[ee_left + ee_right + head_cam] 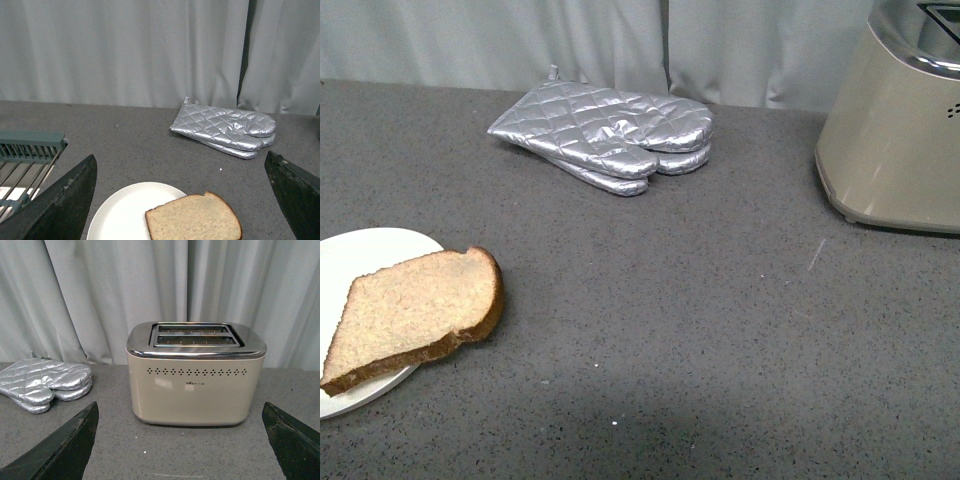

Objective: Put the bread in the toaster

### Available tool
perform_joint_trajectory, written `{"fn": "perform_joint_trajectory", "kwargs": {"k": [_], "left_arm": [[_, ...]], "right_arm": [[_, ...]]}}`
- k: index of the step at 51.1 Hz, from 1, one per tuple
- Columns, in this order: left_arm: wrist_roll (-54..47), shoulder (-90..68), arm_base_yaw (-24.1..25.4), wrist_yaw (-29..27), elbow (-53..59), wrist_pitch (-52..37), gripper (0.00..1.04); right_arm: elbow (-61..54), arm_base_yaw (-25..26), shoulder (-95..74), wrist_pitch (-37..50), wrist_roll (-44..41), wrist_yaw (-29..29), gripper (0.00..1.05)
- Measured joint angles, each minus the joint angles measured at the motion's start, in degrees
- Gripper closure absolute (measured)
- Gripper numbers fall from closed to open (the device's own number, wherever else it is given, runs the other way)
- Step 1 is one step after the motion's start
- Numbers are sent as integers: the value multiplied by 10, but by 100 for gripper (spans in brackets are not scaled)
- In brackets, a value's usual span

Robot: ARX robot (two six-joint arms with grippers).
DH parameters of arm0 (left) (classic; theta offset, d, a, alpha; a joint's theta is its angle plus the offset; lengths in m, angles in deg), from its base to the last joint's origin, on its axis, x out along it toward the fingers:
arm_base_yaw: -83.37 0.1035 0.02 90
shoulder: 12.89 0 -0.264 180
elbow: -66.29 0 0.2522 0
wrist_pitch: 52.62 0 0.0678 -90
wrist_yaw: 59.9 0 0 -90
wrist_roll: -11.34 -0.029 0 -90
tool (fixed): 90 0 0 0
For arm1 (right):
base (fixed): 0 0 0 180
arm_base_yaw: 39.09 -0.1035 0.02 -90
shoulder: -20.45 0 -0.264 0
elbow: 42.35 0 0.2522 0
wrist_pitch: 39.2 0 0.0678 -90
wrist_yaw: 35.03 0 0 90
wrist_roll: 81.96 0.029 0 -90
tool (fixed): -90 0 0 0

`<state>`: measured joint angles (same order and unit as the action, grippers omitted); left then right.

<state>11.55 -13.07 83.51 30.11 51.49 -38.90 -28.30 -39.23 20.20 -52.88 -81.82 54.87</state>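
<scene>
The bread (415,312) is a brown-crusted slice lying partly on a round white plate (350,255) at the near left, overhanging its right rim. In the left wrist view the bread (195,220) lies just ahead of my open, empty left gripper (185,200), between its spread fingers (60,205). The beige toaster (895,130) with a chrome top stands at the far right. In the right wrist view the toaster (195,385) faces my open, empty right gripper (180,445), with both top slots showing. Neither gripper shows in the front view.
A pair of quilted silver oven mitts (610,130) lies at the back middle of the grey counter, also in the left wrist view (227,130) and right wrist view (42,382). A grey wire rack (27,155) stands left of the plate. Curtains hang behind.
</scene>
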Motion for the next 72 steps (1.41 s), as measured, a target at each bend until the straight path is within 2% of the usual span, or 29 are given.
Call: {"fn": "perform_joint_trajectory", "kwargs": {"k": [19, 21, 22, 23, 25, 27, 32, 37, 41, 45, 49, 60, 72], "left_arm": [[0, 0, 0, 0, 0, 0, 7], [27, -9, 8, 32, -6, 21, 7], [59, -20, 17, 59, -16, 42, 7], [123, -43, 30, 109, -29, 87, 7], [219, -78, 48, 155, -36, 118, 7], [334, -107, 64, 185, -36, 111, 7], [466, -178, 89, 205, -36, 35, 7], [521, -302, 104, 206, -42, -88, 7], [529, -402, 106, 209, -58, -175, 7], [524, -572, 115, 217, -104, -301, 7], [520, -707, 140, 236, -150, -361, 7], [428, -928, 195, 240, -240, -374, 7], [316, -1032, 231, 248, -313, -348, 7]], "right_arm": [[0, 0, 0, 0, 0, 0, 9], [0, 0, 0, 0, 0, 0, 9], [0, 0, 0, 0, 0, 0, 9], [0, 0, 0, 0, 0, 0, 9], [0, 0, 0, 0, 0, 2, 9], [0, 0, 0, 0, 0, 1, 9], [0, 0, 0, 0, 0, 0, 9], [0, 0, 0, 0, 0, 0, 9], [0, 0, 0, 0, 0, 0, 9], [0, 0, 0, 0, 0, 0, 9], [0, 0, 0, 0, 0, 0, 9], [0, 0, 0, 0, 0, 1, 9], [0, 0, 0, 0, 0, 0, 9]]}}
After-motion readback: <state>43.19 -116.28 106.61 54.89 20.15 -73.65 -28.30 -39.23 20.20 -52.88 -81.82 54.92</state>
